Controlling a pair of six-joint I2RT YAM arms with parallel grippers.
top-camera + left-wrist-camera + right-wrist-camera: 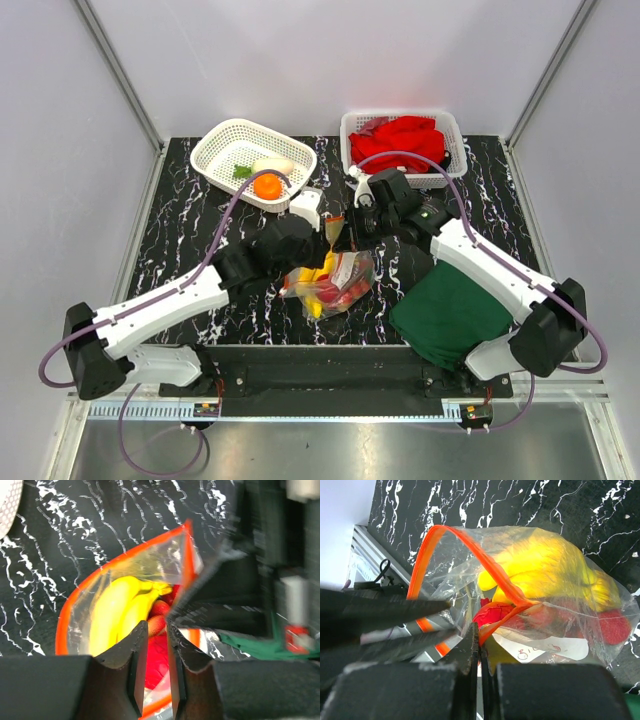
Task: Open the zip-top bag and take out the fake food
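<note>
Right hand (pixel 479 632) pinches zip-top bag (pixel 465 572); fake food (pixel 545 572) blurred inside.

- Top view: high above the near side, looking down on the whole table (pixel 180 230); bag (pixel 335 282) at frame centre.
- Left wrist: very close, looking into the bag's (pixel 125 580) mouth, centre frame.
- Right wrist: equally close, facing that mouth from the opposite side.
- All three views share the bag.

Right gripper (pixel 479 647) jaws pinching zip-top bag (pixel 560 625) orange strip (pixel 470 555); bananas (pixel 545 570), possibly red fruit (pixel 612 625), inside.
</note>
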